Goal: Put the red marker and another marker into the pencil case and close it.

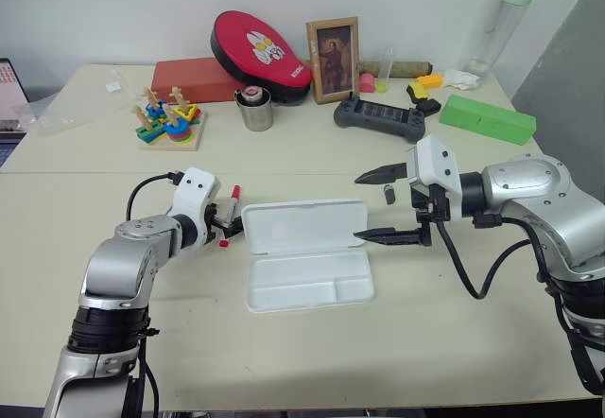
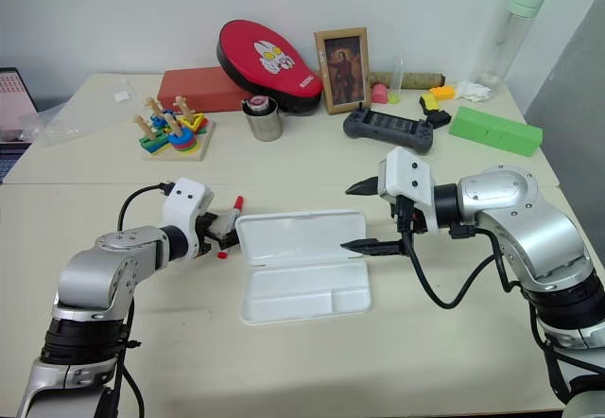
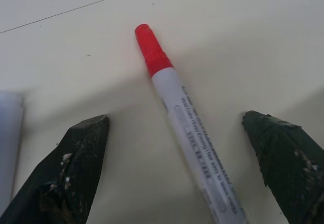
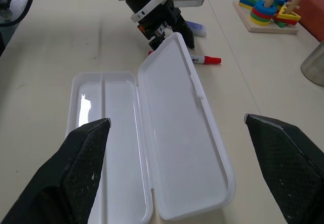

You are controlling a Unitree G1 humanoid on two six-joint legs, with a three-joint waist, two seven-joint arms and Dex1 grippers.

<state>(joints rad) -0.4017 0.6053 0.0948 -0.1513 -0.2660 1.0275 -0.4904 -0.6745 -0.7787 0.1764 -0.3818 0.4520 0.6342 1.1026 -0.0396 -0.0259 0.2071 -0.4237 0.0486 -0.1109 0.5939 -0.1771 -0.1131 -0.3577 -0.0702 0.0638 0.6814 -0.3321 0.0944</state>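
The pencil case (image 1: 304,252) lies open on the table (image 1: 454,342), lid tipped back, its tray bare. Just to its left lies the red marker (image 3: 182,122), flat on the table. The left gripper (image 3: 185,168) is down over the marker, fingers spread wide on either side of the barrel without touching it. The right gripper (image 1: 386,206) hangs at the case's right end, jaws wide, holding nothing.

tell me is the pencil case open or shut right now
Open. The pencil case has its lid swung back and tilted up behind the tray, whose divided compartments hold nothing.
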